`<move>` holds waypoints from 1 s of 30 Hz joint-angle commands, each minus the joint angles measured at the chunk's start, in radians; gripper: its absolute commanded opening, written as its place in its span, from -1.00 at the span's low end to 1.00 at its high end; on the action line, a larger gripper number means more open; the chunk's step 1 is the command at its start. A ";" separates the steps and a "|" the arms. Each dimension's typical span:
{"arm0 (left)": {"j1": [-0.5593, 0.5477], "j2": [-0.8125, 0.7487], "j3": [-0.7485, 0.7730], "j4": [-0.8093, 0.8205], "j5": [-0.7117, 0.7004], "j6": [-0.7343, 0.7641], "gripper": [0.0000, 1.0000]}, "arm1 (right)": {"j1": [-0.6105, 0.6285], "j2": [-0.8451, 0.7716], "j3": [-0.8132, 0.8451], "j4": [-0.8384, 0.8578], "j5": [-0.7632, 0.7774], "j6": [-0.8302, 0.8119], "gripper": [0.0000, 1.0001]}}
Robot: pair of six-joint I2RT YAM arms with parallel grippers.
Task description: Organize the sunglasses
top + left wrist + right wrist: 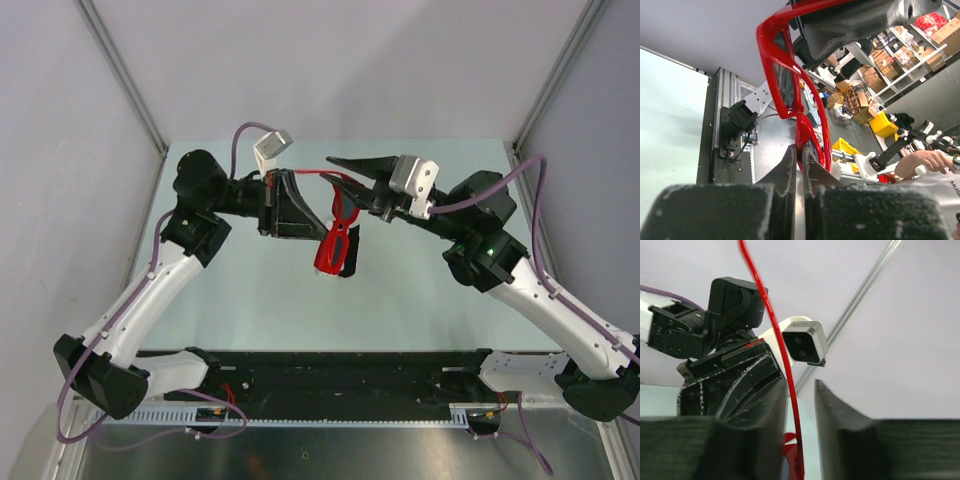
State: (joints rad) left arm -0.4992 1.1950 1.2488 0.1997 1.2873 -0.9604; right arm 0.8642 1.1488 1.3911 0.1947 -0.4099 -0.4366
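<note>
Pale-green bench (pixel 250 300), with the sunglasses (pixel 335 248) held in the air above its middle.
Their red frame is clamped in the closed left pincer (pixel 801 162); the right pincer (pixel 800 415) stands slightly parted, with one thin temple arm (pixel 783 357) running through the gap.

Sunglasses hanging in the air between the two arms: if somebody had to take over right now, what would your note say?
The left gripper is shut on the sunglasses, pinching the red frame and holding them above the table.
The right gripper is open. A thin red temple arm runs through the gap between its fingers, unpinched.
Done: the glasses are off the table, carried by one arm only.
Left: probably folding the temples and setting the glasses down tidily. Where they should go does not show in these views.
</note>
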 commanded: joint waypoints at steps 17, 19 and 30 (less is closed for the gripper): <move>0.043 0.208 0.165 0.021 -0.045 0.063 -0.99 | -0.002 -0.141 0.005 -0.106 0.220 0.113 0.73; 0.057 0.232 0.207 0.021 -0.054 0.072 -0.99 | -0.002 -0.161 0.005 -0.172 0.198 0.128 0.73; 0.051 0.292 0.218 0.020 -0.060 0.107 -0.99 | -0.155 -0.045 0.153 -0.169 0.309 0.515 -0.39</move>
State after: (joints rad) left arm -0.4412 1.5078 1.4677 0.1959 1.2228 -0.8898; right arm 0.7547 0.9848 1.4189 0.0856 -0.0845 -0.0895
